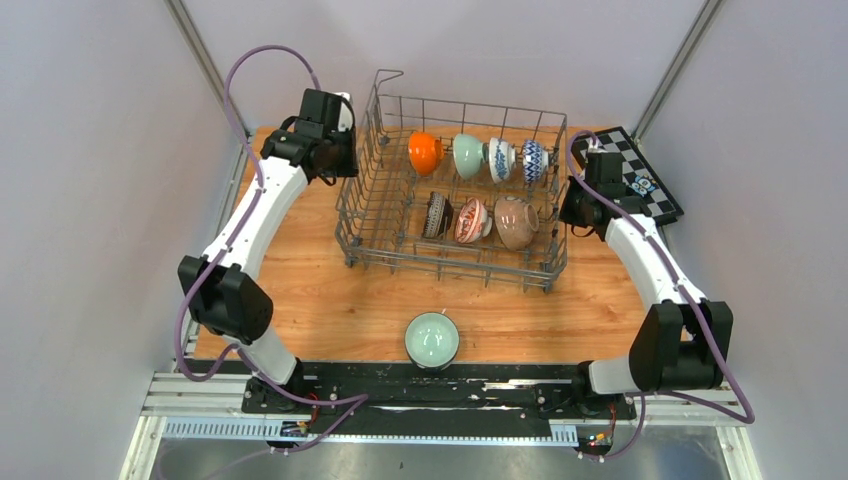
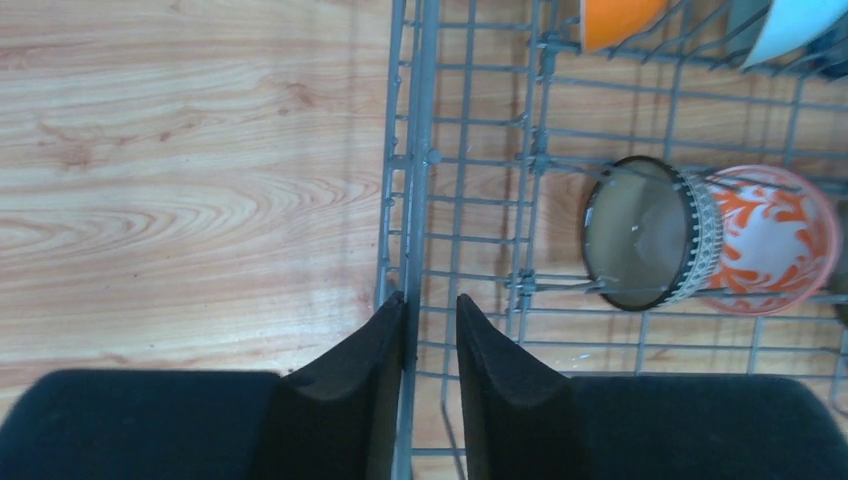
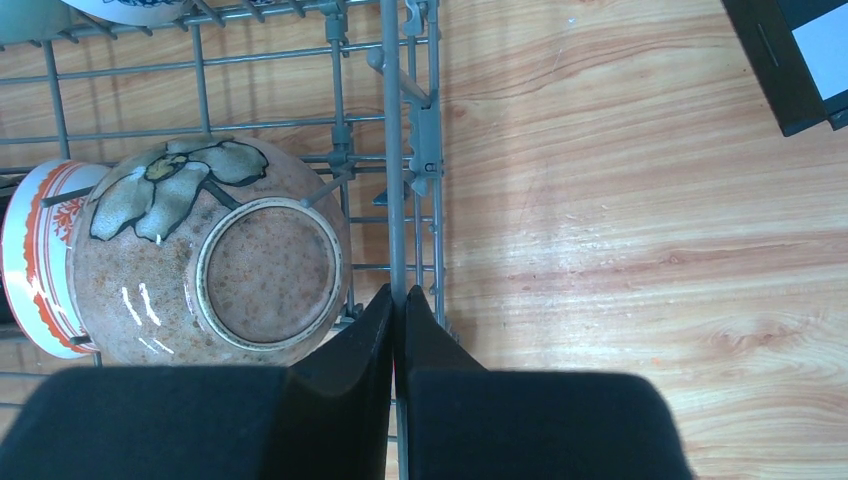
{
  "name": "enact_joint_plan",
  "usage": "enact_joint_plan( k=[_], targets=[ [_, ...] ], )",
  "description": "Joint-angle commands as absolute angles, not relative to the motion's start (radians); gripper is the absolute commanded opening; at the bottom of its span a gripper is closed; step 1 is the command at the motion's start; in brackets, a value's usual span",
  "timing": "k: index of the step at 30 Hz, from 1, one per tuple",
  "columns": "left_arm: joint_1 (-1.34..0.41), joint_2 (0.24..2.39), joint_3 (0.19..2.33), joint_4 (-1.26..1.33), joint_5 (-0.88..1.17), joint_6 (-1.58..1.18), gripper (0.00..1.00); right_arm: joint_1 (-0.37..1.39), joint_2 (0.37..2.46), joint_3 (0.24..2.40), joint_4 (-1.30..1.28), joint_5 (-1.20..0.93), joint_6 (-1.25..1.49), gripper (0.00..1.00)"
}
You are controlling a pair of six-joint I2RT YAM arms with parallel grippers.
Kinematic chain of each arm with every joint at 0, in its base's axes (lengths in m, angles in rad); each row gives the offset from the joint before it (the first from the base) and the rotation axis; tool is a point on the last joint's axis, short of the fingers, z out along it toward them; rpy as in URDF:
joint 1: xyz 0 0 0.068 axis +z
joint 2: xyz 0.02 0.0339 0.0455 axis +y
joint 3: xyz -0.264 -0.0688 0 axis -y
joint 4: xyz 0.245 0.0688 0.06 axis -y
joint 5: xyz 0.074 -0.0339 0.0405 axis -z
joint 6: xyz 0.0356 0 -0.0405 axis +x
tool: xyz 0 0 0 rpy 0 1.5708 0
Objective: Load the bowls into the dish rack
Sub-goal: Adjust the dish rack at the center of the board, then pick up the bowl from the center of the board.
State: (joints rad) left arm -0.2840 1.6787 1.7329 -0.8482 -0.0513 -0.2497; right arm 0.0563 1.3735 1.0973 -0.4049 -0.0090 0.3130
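- The large square grey wire dish rack point(image 1: 452, 264) stands mid-desk point(image 1: 330, 300) and holds seven round ceramic bowls point(image 1: 425, 153), four in the back row and three in front.
- One pale green ceramic bowl point(image 1: 432, 338) sits alone at the near edge, well apart from the rack.
- A black-and-white chequered board point(image 1: 632, 170) lies at the far right.
- The left end effector point(image 2: 430, 300) is narrow and straddles the rack's left wall, with a gap on one side.
- The right end effector point(image 3: 398, 292) is pinched on the right wall wire.

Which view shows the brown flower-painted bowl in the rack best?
Right wrist: the brown bowl is close, foot ring facing the camera, painted flower clear, red-white bowl beside it. Top external shows it small in the near row of the dish rack. Left wrist does not clearly show it.
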Motion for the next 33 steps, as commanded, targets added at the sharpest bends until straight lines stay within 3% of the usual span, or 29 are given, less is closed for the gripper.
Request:
enact_joint_plan(
  k=[1,4,8,13,19,24,33],
  targets=[
    [-0.299,1.584,1.708,-0.778,-0.044,-0.269,0.32,0.064,1.340,1.146,-0.407,0.018,0.348,0.03],
    [-0.299,1.546,1.695,-0.784,-0.061,-0.271,0.48,0.077,1.317,1.171,-0.444,0.083,0.333,0.16],
    [-0.299,1.476,1.656,-0.783,-0.098,-0.271,0.66,0.114,1.241,1.196,-0.480,0.139,0.308,0.43],
    [-0.336,1.349,1.577,-0.785,-0.139,-0.256,0.78,0.155,1.162,1.235,-0.551,0.158,0.293,0.59],
    [-0.453,1.158,1.441,-0.792,-0.118,-0.257,0.91,0.287,1.052,1.233,-0.604,0.135,0.270,0.71],
    [-0.600,1.019,1.274,-0.803,-0.097,-0.286,0.99,0.369,0.947,1.169,-0.631,0.033,0.293,0.75],
    [-0.911,0.883,0.967,-0.715,-0.180,-0.505,0.94,0.527,0.780,1.003,-0.675,-0.093,0.352,0.73]
  ],
)
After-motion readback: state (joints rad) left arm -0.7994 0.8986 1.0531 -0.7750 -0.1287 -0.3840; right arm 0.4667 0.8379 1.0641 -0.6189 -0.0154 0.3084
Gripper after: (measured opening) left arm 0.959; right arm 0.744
